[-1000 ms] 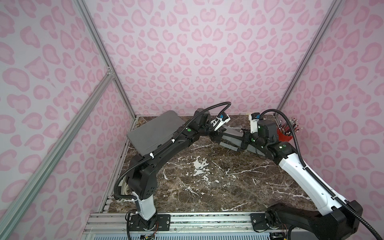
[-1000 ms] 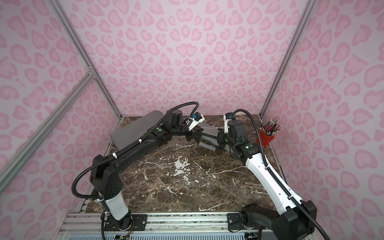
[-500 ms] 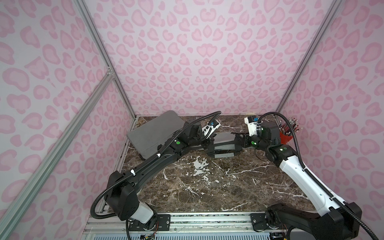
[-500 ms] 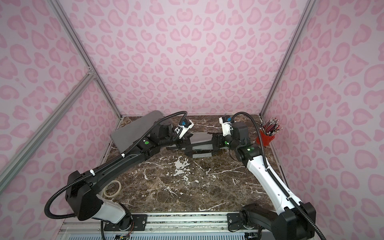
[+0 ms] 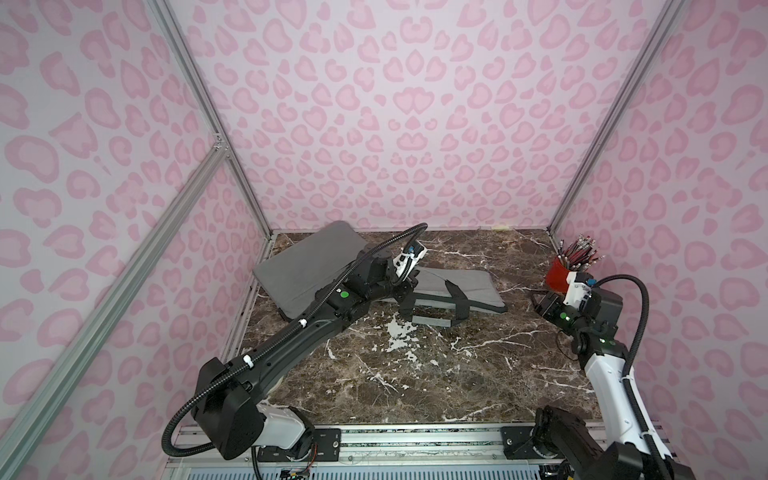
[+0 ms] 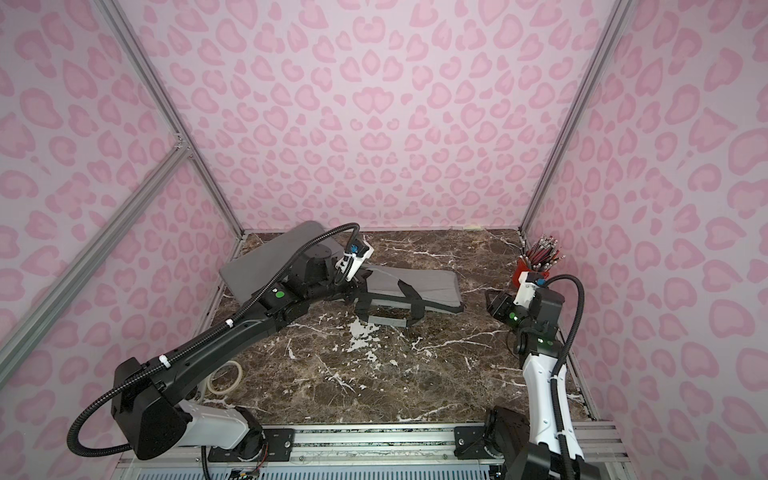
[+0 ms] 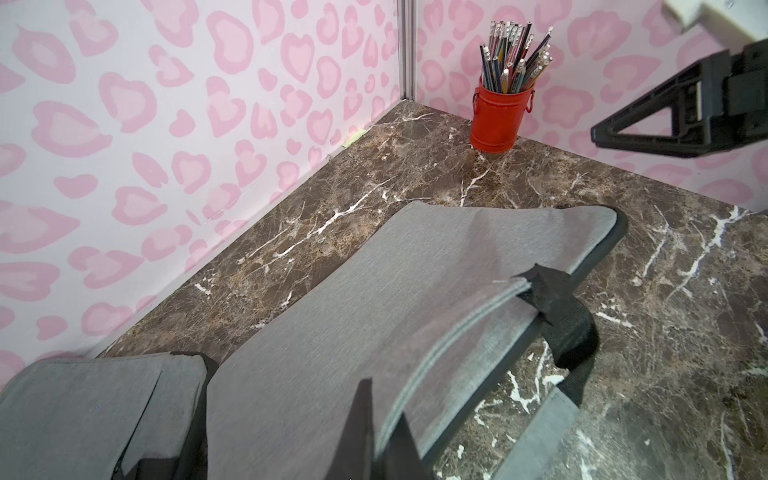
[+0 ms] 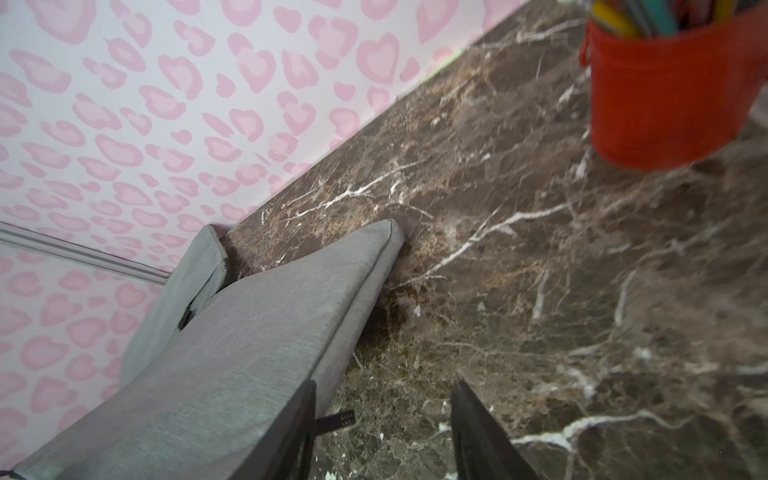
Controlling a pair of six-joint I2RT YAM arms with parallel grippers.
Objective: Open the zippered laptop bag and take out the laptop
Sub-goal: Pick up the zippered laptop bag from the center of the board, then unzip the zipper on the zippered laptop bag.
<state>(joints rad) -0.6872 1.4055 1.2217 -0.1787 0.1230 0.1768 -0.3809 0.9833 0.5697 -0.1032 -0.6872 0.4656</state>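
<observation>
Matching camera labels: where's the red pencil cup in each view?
In both top views: red pencil cup at the table's far right corner.
Left wrist: in the wall corner, beyond the grey laptop bag.
Right wrist: close up, cropped by the frame edge.
Shared landmark: the bag, in all four.

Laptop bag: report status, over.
Left gripper shut on laptop bag edge. Right gripper open, clear of it. No laptop in sight. Red pencil cup close by right gripper.
</observation>
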